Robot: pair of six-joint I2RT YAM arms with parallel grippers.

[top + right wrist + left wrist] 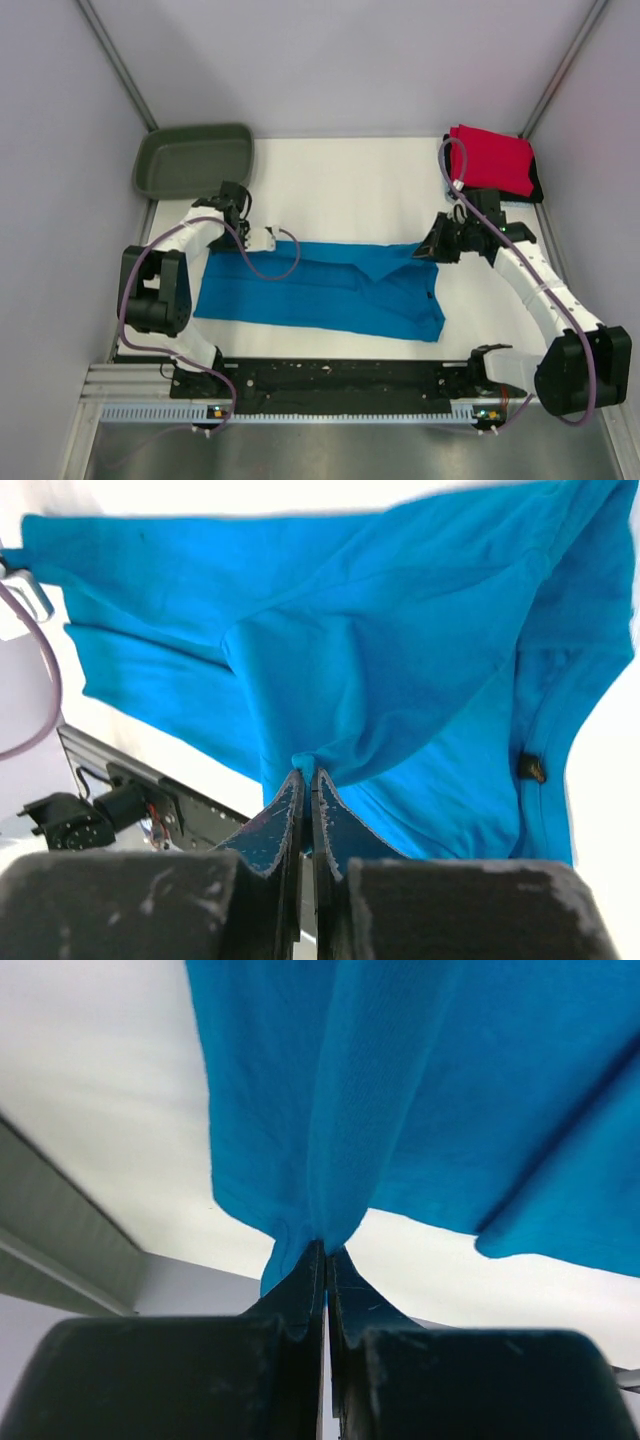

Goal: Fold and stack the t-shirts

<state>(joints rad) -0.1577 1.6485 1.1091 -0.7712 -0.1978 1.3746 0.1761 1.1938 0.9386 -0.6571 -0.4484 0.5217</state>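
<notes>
**Both grippers pinched on the turquoise shirt**

Along the near edge runs the black metal mounting rail (330, 378) with the arm bases. Just beyond it, the bright turquoise-blue cloth t-shirt (320, 290) lies on the white table (350, 180). Its long axis runs left to right, parallel to the rail, and its right end is broader.

The left gripper (268, 238) has its jaws pressed together on the shirt's far left edge. The right gripper (432, 250) is likewise clamped on a bunched fold at the far right edge.

A small dark tag (530, 768) shows on the cloth, and no writing on it is legible.

Farthest off, a dark olive-green plastic tub (195, 158) sits in the far left corner. A folded red cloth t-shirt (492, 158) rests on a dark folded garment (538, 182) in the far right corner.
</notes>
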